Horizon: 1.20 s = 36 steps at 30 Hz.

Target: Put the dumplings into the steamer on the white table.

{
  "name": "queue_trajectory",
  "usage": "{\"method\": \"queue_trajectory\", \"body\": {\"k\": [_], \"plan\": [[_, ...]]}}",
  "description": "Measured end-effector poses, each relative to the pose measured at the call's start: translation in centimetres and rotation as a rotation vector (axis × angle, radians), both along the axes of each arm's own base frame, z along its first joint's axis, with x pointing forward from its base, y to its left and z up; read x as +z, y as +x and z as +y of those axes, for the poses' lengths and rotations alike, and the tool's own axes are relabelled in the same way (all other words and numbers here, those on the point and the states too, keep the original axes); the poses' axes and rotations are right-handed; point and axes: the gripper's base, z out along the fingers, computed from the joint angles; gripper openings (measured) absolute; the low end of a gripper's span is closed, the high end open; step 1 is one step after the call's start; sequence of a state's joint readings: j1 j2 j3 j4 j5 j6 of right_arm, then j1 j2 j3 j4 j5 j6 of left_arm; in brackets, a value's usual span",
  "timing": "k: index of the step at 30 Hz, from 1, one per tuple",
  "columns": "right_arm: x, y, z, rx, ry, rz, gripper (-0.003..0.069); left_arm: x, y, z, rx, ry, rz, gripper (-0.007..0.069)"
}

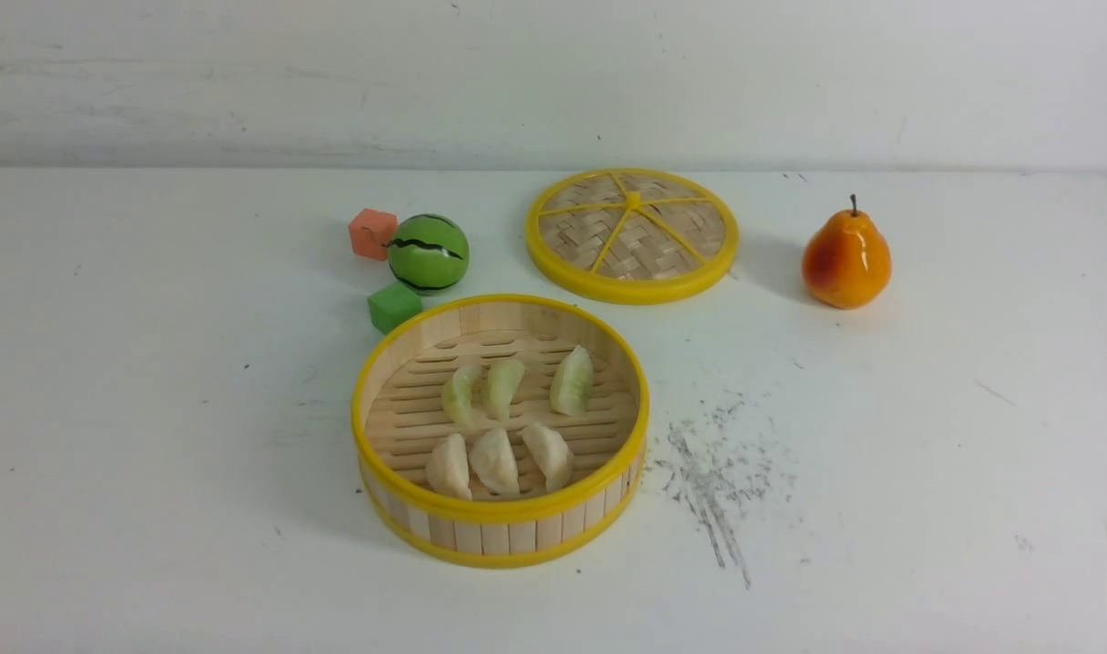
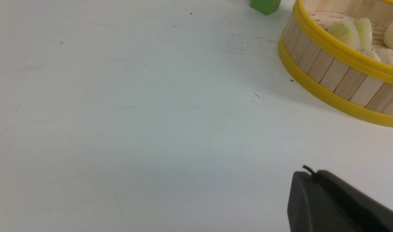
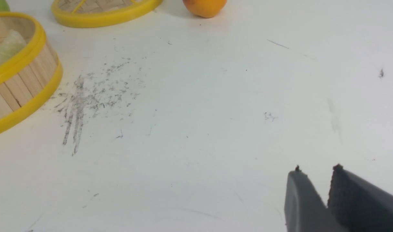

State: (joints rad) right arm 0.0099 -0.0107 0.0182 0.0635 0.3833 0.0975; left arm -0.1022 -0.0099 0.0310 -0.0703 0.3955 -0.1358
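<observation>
All six dumplings [image 1: 503, 427] lie inside the steamer [image 1: 501, 525] on the desk [image 1: 153, 454]: three green at its far side, three white at its near side. The lid [image 1: 632, 234] lies flat behind the steamer. The left gripper [image 2: 307, 172] is clenched and empty beside the steamer. The right gripper [image 3: 315, 172], also empty, has its jaws slightly parted on the near side of the grey scratches [image 3: 86, 96].

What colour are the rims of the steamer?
Yellow, top and bottom, around pale wooden strips on the steamer; the front view shows it best.
</observation>
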Motion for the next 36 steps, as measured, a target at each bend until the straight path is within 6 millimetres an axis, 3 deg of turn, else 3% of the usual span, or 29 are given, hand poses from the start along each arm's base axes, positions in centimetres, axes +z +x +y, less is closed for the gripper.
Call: {"method": "queue_trajectory", "body": {"k": [36], "plan": [[0.00,0.00,0.00,0.000,0.000,0.000,0.0197,0.00,0.00,0.00,0.000,0.000,0.000,0.0009]]}}
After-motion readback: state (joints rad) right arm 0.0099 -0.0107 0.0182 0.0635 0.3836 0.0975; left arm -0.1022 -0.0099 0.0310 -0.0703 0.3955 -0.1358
